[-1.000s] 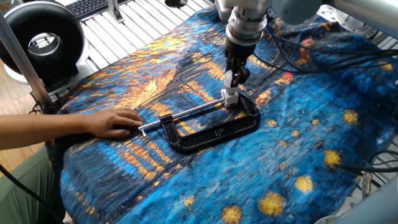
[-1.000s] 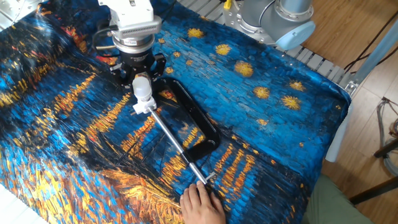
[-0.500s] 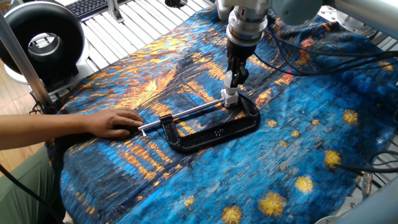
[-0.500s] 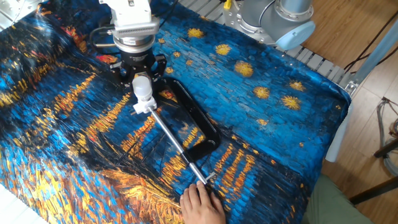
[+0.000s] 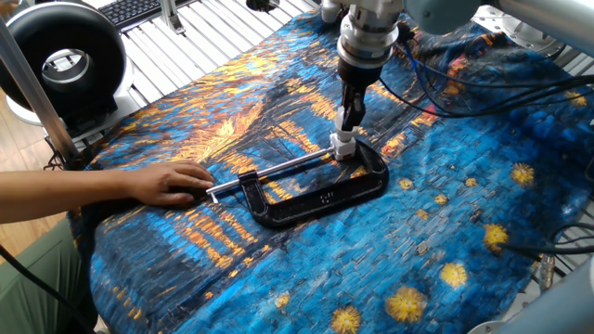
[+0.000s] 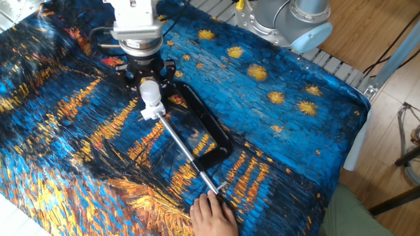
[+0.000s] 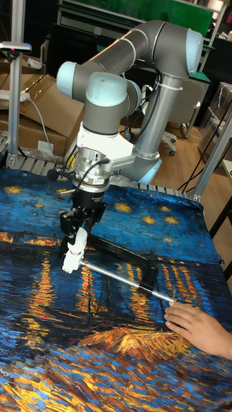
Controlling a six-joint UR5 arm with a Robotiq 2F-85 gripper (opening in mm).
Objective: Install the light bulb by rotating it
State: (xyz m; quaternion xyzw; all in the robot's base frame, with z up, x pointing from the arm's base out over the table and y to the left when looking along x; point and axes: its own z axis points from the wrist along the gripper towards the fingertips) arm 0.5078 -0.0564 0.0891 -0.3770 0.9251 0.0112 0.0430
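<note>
Nearest the tall fixed view: a person's bare hand [image 7: 198,327] pinning the handle end of the black metal C-clamp [image 6: 209,134] on the blue-and-orange painted cloth [image 6: 275,131]. Clamp's silver screw rod [image 7: 122,277] runs to the small white socket block [image 7: 69,261] held at the jaw end. Small matte white globe bulb [image 7: 80,239] stands upright in the socket, neck down. Black two-finger gripper [image 7: 78,226] straight above it, fingers closed on the globe. Judgement: mid-screwing, seating not visible. Next: rotate about the vertical axis, light downward pressure, regrip when the wrist runs out. Grey UR5 arm [image 7: 145,58] behind.
</note>
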